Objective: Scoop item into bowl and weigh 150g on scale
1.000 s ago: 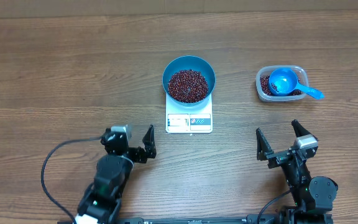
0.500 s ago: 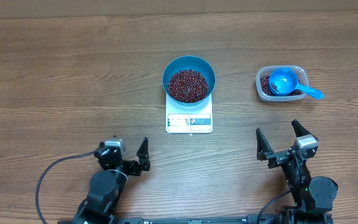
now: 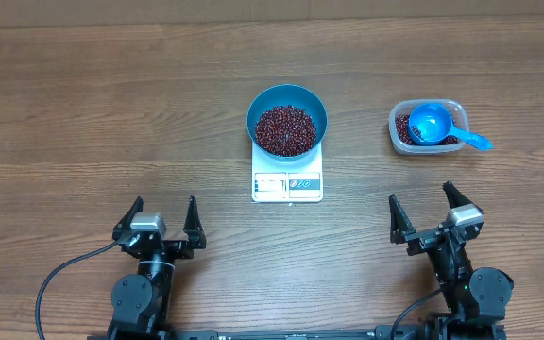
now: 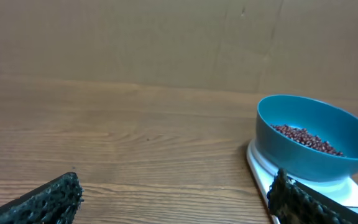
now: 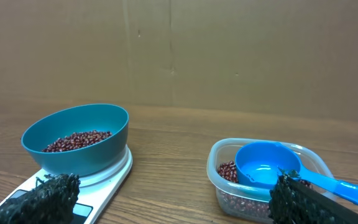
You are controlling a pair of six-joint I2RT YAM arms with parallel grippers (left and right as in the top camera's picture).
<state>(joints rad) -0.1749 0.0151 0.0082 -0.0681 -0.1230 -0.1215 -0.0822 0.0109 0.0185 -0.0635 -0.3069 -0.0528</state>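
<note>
The blue bowl stands on the white scale at the table's middle, holding a layer of red-brown beans. My left gripper hangs open and empty near the front edge, left of the scale. In its wrist view the bowl and scale lie ahead to the right. My right gripper is open and empty at the front right. Its wrist view shows the bowl with beans on the scale.
A clear plastic tub of beans sits at the right with a small blue handled scoop lying in it, handle pointing right. The right wrist view has the tub and scoop just beyond the right finger.
My left arm has drawn back toward the front edge and to the left, turning to face straight ahead. The right arm, bowl and scoop have not moved.
</note>
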